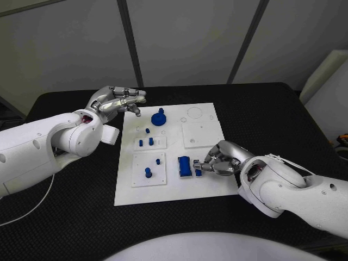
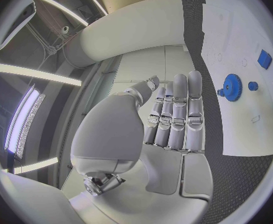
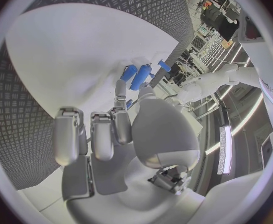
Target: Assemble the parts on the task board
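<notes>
Centrally on the black desk (image 1: pixel 284 109) lies the white task board (image 1: pixel 202 187). Right hand (image 1: pixel 219 159) hovers well above its near right part, fingers curled down beside a long blue block (image 1: pixel 185 166) and a smaller blue piece (image 1: pixel 198 173); whether it actually grips either I cannot tell. Left hand (image 1: pixel 117 99) hovers at the board's far left corner, fingers straight and held together, holding nothing. Parts: a blue gear (image 1: pixel 158 117) with a knob stands near the far edge; small blue pegs (image 1: pixel 145 142) stand in the left-hand insets, two more pegs (image 1: pixel 152 167) in the nearer inset. Round outlines mark the far right corner.
</notes>
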You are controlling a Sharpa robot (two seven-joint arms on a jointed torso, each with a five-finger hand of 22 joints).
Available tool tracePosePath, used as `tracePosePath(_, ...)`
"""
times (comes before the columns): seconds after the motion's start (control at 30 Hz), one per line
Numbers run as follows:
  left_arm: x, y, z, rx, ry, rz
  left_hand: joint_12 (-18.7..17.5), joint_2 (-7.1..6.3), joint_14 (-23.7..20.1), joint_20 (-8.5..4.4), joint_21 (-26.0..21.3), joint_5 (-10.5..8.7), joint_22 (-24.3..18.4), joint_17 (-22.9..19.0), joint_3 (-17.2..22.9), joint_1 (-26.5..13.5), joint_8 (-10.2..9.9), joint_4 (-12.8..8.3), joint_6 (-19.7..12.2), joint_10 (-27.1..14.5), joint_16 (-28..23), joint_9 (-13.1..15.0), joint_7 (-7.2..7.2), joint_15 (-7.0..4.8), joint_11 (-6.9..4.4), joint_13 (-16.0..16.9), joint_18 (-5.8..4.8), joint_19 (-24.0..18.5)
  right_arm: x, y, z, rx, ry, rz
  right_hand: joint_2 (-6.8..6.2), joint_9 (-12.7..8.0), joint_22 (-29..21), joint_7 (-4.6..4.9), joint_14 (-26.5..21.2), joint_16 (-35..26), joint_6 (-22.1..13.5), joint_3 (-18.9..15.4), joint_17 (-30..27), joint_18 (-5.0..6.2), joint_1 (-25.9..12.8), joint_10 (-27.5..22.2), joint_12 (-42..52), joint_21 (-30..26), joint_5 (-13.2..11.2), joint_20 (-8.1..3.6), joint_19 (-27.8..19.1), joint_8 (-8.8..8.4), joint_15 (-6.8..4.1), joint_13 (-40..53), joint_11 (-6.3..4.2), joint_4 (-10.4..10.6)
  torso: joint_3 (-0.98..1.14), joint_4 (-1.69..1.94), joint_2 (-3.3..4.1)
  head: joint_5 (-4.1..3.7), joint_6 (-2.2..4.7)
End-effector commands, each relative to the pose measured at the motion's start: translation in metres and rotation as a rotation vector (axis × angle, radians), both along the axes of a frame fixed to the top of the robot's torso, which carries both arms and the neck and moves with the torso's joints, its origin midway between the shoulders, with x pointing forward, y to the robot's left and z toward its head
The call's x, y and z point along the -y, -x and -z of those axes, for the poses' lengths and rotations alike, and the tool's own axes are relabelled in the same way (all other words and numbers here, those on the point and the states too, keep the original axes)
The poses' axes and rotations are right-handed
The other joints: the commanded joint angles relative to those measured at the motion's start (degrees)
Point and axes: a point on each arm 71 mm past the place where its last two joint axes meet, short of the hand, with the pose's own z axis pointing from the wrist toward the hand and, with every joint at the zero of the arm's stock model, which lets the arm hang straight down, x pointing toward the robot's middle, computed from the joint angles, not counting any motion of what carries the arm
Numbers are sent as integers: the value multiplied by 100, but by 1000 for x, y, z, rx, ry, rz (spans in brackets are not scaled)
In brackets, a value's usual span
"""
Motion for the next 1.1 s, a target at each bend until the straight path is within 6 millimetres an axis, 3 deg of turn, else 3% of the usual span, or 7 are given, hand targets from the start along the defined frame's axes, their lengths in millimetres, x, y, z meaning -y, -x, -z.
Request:
tracePosePath(0.03, 1, 0, -1, 1, 5, 10, 23, 44, -25, 23, -20, -11, -10, -7, 21, -31, -34, 28, -24, -40, -1, -4, 1, 24, 8, 3, -55, -11, -3, 4, -2, 3, -17, -96, -25, 17, 782, 0, 520, 25, -50, -43, 1146, -72, 129, 115, -7, 25, -1, -48, 156, 25, -52, 584, -29, 1, -1, -14, -2, -11, 2)
tracePosePath(0.17, 1, 0, 0, 0, 5, 11, 23, 44, -25, 23, -20, -11, -10, -7, 21, -31, -34, 28, -24, -40, -1, -4, 1, 24, 8, 3, -55, -11, -2, 7, -2, -14, -3, -131, -41, 30, 782, 0, 521, 27, -57, -54, 1151, -72, 242, 116, -6, 23, 3, -48, 154, 39, -51, 588, -29, -12, 0, -22, -5, -26, 5)
tracePosePath(0.4, 1, 0, 0, -2, 5, 11, 23, 44, -25, 23, -20, -11, -10, -7, 21, -31, -34, 28, -24, -40, -1, -4, 1, 24, 8, 3, -55, -11, 3, 8, 0, -33, 21, -153, -22, 46, 784, 0, 522, 28, -64, -55, 1154, -72, 390, 118, -2, 22, -7, -47, 154, 54, -51, 594, -29, -30, -1, 6, -2, -55, 7)
tracePosePath(1.1, 1, 1, 2, -5, 5, 12, 25, 51, -28, 25, -26, -10, -13, -8, 23, -36, -36, 35, -30, -48, -1, -5, 3, 26, 10, 2, -55, -10, 10, -6, 11, -41, 44, -78, 66, 65, 806, -2, 526, 39, -59, -94, 1177, -78, 423, 136, 30, 37, 32, -47, 167, 77, -51, 622, -30, 22, -3, 13, 10, -28, -35)
